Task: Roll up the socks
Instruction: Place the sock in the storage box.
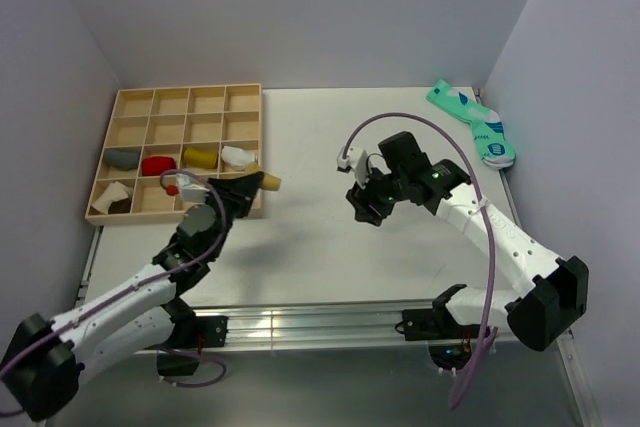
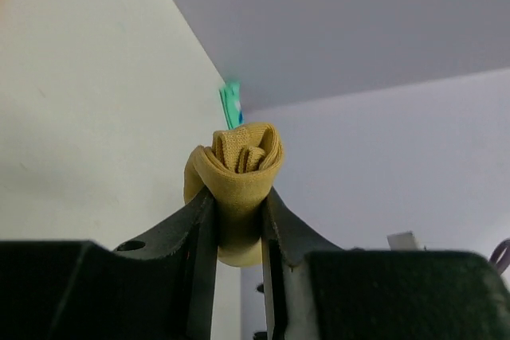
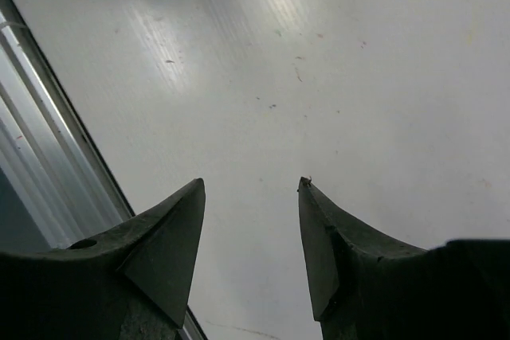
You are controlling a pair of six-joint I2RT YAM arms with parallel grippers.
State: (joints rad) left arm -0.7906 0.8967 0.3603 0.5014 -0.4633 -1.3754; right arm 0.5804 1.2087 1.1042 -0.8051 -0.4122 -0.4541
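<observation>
The white table (image 1: 320, 247) fills the view from above, with a wooden tray (image 1: 178, 97) of sixteen compartments at its far left. The right arm (image 1: 500, 237) reaches in toward the table's middle, and its right gripper (image 3: 251, 224) hangs over bare tabletop with its jaws apart and nothing between them. The left arm (image 1: 130, 297) stretches toward the tray's near right corner. A pair of green socks (image 1: 475, 124) lies flat in the far right corner, well apart from both arms. In the tray's third row sit four rolled socks, one per compartment: grey roll (image 1: 123, 158), red roll (image 1: 158, 165), yellow roll (image 1: 200, 157) and white roll (image 1: 237, 155). A pale roll (image 1: 112, 197) is in the nearest row's left compartment. The left gripper (image 2: 237, 201) is clamped on a mustard-yellow sock (image 2: 239, 161), wound into a tight spiral and held just beside the tray's right edge.
</observation>
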